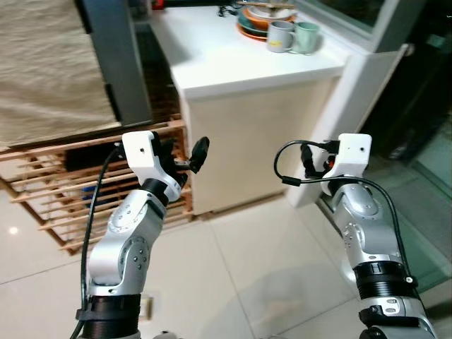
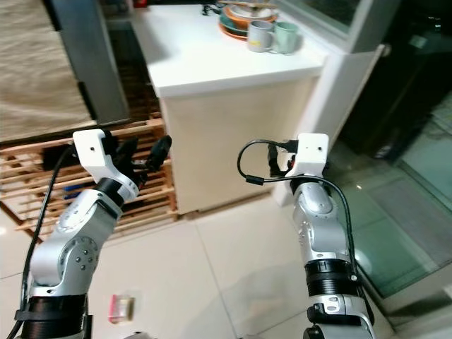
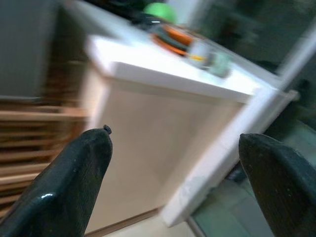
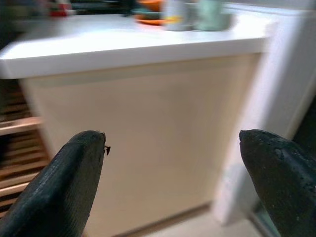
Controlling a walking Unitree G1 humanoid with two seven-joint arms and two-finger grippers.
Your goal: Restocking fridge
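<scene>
Counter point(image 1: 233, 70) before both open pincers, unlabelled

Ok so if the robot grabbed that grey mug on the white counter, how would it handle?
The grey mug looks like glazed ceramic, so probably rigid, slick and breakable. It touches the green mug and stacked plates, so pushing it would likely knock them.

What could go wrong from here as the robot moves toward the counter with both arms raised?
Both tools are open and empty, so nothing can drop. The left tool is raised near the wooden rack and could snag its slats. The mugs and stacked plates sit near the counter edge; a bump could knock them off.
</scene>
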